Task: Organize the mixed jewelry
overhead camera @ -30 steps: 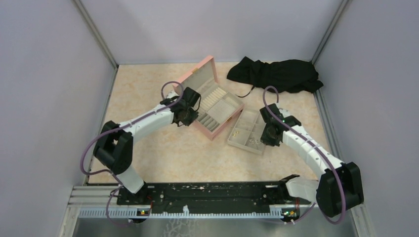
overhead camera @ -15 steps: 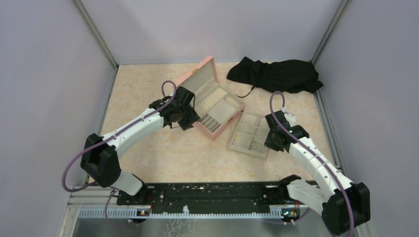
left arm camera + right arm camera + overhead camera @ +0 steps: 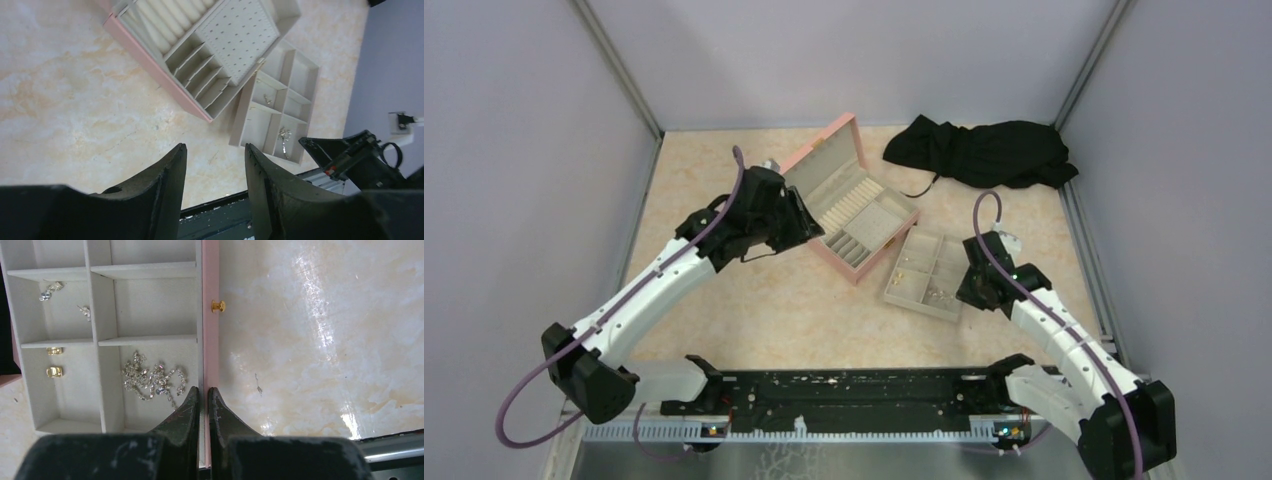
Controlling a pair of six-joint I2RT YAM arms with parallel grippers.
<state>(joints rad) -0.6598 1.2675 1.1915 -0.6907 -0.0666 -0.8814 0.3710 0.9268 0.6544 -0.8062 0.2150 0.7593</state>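
The box [image 3: 152, 67] lies open in the middle of the table [image 3: 754, 300], its lid leaning back toward the far wall. The tray [image 3: 210, 350] sits just beside its near right corner, though I cannot tell whether the two touch. The jewelry [image 3: 150, 377] is all in the tray. A silvery tangle lies in the compartment right by the pink wall, two gold bits are in the next one over, and a couple of pale specks are in the one beyond that. The right gripper [image 3: 204, 390] is pinched tight on that pink wall, one finger inside the tangle's compartment and one outside. A gold knob [image 3: 217, 305] sits farther along the same wall. Past that wall there is bare marbled table out to the right-hand side rail. The left gripper [image 3: 215, 150] hangs above the table at the box's left side, its jaws moderately parted with nothing between them. Bare table spreads under it to the left and toward the near edge. A black cloth [image 3: 984, 152] is heaped in the far right corner, well apart from the tray.
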